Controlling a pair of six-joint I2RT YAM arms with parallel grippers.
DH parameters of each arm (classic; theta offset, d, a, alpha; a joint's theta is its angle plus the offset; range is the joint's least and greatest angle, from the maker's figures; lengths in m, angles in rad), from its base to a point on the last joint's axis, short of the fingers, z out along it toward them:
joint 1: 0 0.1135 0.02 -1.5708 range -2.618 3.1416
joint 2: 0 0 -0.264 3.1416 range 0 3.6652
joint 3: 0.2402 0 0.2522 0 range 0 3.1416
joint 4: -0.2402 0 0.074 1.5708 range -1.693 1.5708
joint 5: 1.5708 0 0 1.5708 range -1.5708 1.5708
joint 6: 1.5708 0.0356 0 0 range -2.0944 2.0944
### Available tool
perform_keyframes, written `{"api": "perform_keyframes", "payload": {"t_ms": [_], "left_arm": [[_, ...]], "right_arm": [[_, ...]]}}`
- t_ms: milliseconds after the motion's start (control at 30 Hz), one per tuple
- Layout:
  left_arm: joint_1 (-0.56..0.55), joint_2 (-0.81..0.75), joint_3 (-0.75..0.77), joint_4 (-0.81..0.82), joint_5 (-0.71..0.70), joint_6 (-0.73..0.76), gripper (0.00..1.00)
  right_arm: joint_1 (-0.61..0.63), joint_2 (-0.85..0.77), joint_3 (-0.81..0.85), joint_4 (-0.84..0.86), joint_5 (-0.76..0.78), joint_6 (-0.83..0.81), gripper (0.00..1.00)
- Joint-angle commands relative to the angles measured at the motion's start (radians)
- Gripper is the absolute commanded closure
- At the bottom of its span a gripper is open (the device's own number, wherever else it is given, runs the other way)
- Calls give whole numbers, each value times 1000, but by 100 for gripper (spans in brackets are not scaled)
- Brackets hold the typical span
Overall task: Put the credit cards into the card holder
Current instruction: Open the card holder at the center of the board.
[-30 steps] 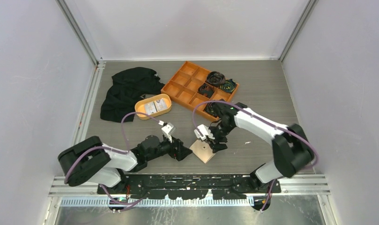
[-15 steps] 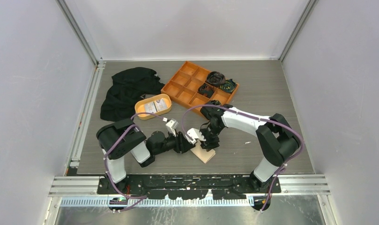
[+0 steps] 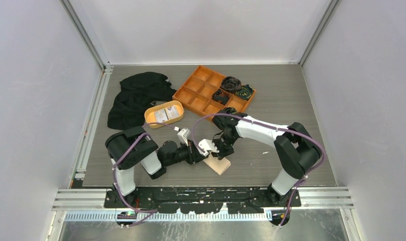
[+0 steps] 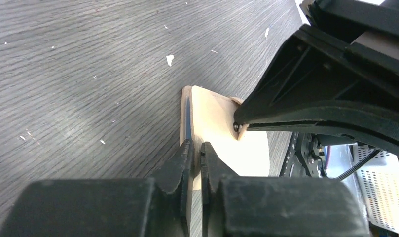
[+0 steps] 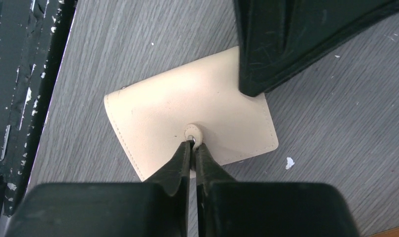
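Near the front edge of the table point(image 3: 291, 100), between the two arms, lies the card holder point(image 3: 220, 164), its beige outer face up. The left gripper point(image 4: 196, 148) comes at the holder from its left side. Its jaws are pressed almost together, pinching the holder's edge. The right gripper point(image 5: 192, 144) reaches over the holder from the far side, its tips nipped together on the small round snap tab point(image 5: 194, 132) at the middle of the cover. The credit cards point(image 3: 165, 115) lie in an oval orange dish point(image 3: 148, 114), beyond the holder to its left and well apart from it. Farther beyond the holder stand a divided orange tray point(image 3: 200, 80) and a black cloth point(image 3: 135, 95).
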Motion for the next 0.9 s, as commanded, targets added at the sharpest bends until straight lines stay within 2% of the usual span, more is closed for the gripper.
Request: {"api": "perform_keyframes", "payload": {"t_ms": [0, 200, 367, 467, 500, 733, 867], "left_arm": [[-1, -17, 20, -64, -12, -14, 98], [0, -83, -9, -153, -102, -30, 100], [2, -110, -27, -90, -114, -16, 97], [3, -149, -57, -28, -131, -35, 59], [1, -181, -66, -31, -139, -40, 51], [-24, -391, -136, -167, -206, -54, 34], [-126, -487, -106, -338, -303, -66, 29]], "right_arm": [[13, -26, -17, 29, -14, -25, 98], [-17, -144, -99, 19, -116, -157, 99], [-118, -173, -85, -31, -217, -134, 99], [-147, -180, -74, -45, -257, -66, 99], [-151, -184, -73, -46, -263, -36, 99], [-169, -234, -55, 14, -307, 220, 99], [-168, -276, -71, 141, -313, 436, 99]]}}
